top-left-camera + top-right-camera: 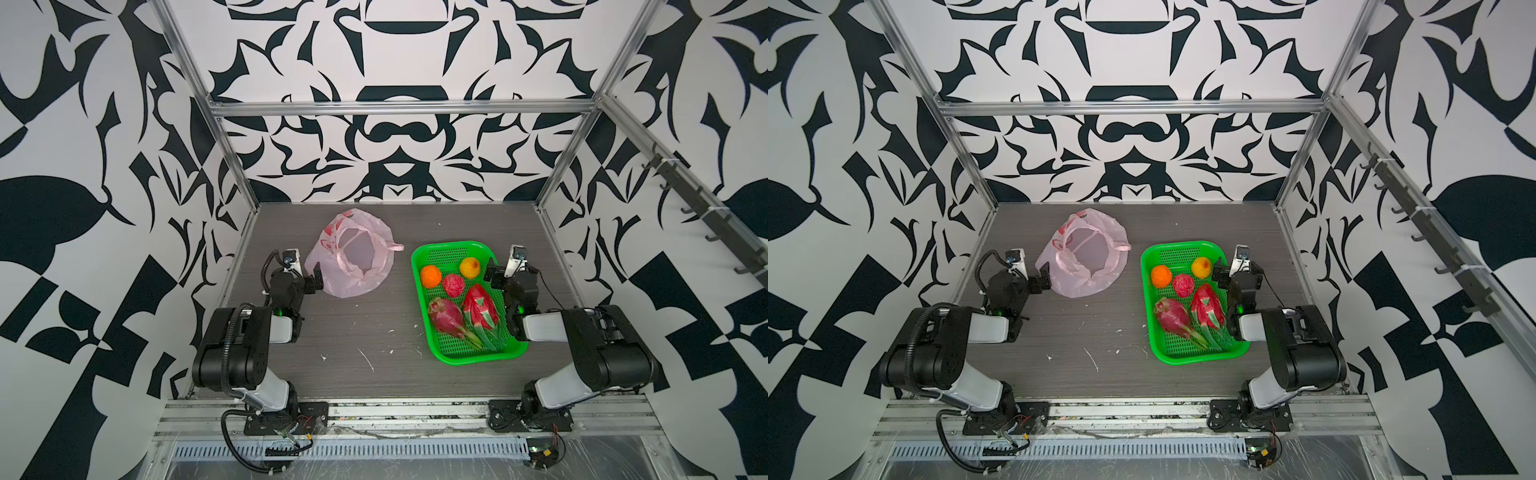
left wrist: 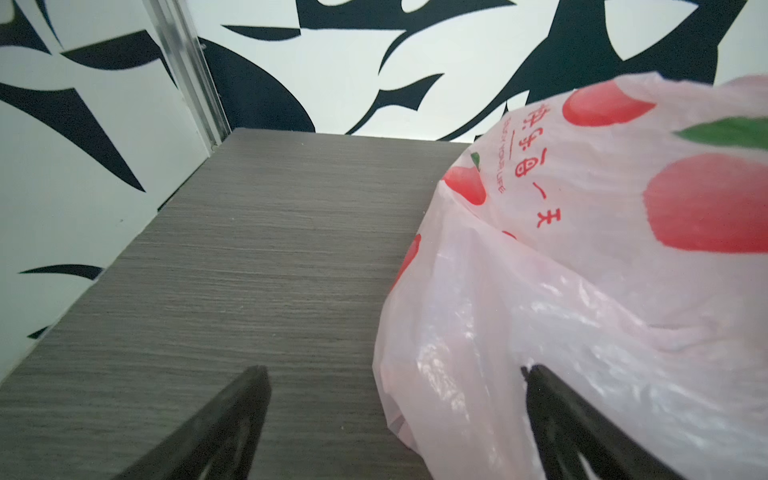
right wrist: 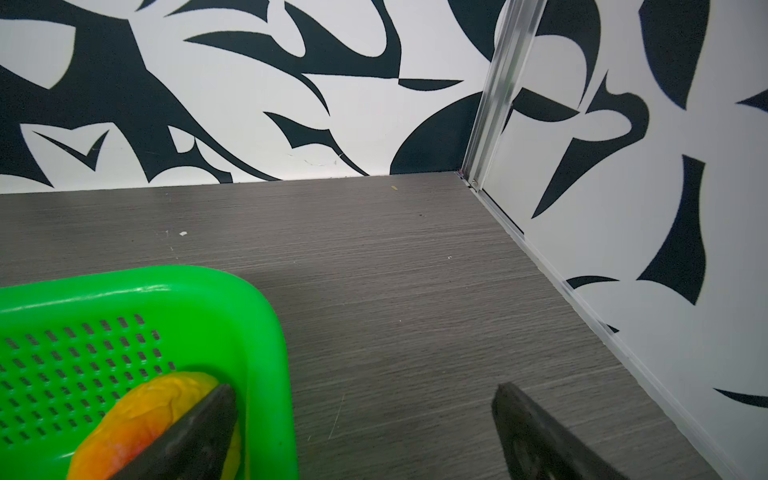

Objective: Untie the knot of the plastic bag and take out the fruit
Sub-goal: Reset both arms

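The pale-pink plastic bag [image 1: 353, 257] [image 1: 1088, 257] lies slack at the table's back left, its mouth gaping and nothing inside. Its handles hang loose and no knot is in view. The fruit sits in the green basket [image 1: 478, 357]: an orange [image 1: 430, 276], a yellow-orange round fruit [image 1: 470, 267] [image 3: 137, 419], a bumpy red ball [image 1: 453, 285] and two dragon fruits [image 1: 446, 318] [image 1: 481, 307]. My left gripper [image 1: 319, 280] [image 2: 395, 370] is open at the bag's [image 2: 582, 270] near-left edge. My right gripper [image 1: 492, 274] [image 3: 363, 388] is open, straddling the basket's [image 3: 232, 299] far right corner.
Patterned walls and aluminium frame posts close the table in on three sides. A rail of dark hooks [image 1: 706, 216] runs along the right wall. Small white scraps [image 1: 365, 359] lie on the grey table between the two arms.
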You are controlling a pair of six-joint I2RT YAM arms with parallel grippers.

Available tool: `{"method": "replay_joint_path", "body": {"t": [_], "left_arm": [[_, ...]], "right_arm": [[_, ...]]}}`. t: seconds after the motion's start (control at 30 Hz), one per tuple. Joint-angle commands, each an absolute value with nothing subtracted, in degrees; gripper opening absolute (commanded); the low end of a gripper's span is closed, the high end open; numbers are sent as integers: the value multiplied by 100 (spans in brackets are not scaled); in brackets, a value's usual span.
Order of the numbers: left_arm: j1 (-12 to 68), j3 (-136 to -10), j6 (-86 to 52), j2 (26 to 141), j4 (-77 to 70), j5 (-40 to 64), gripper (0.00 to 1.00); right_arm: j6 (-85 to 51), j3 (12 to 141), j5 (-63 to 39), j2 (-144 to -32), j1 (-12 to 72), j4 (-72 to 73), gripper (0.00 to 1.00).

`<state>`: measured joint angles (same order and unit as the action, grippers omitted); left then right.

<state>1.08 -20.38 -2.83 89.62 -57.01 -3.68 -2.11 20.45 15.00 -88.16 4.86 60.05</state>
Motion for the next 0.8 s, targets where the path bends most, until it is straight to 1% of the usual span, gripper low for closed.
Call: {"method": "replay_joint_path", "body": {"t": [0.0,0.07,0.17,0.67,0.77], "left_arm": [[132,-2070,-195,8888,-5266,-360,100],[128,-2006,-193,8960,-5531,-404,100],[132,-2050,-193,8910,-5342,-369,100],[131,-2031,-192,8938,-5442,-387,100],[132,-2030,-193,8938,-5447,-387,100]], "right_arm": [[-167,1969,1486,-8877,501,5309,100],[-167,1964,1488,-8877,505,5309,100],[-167,1967,1486,-8877,501,5309,100],[-148,1983,1566,-8928,526,5349,100],[-193,1935,1432,-8882,492,5373,100]]}}
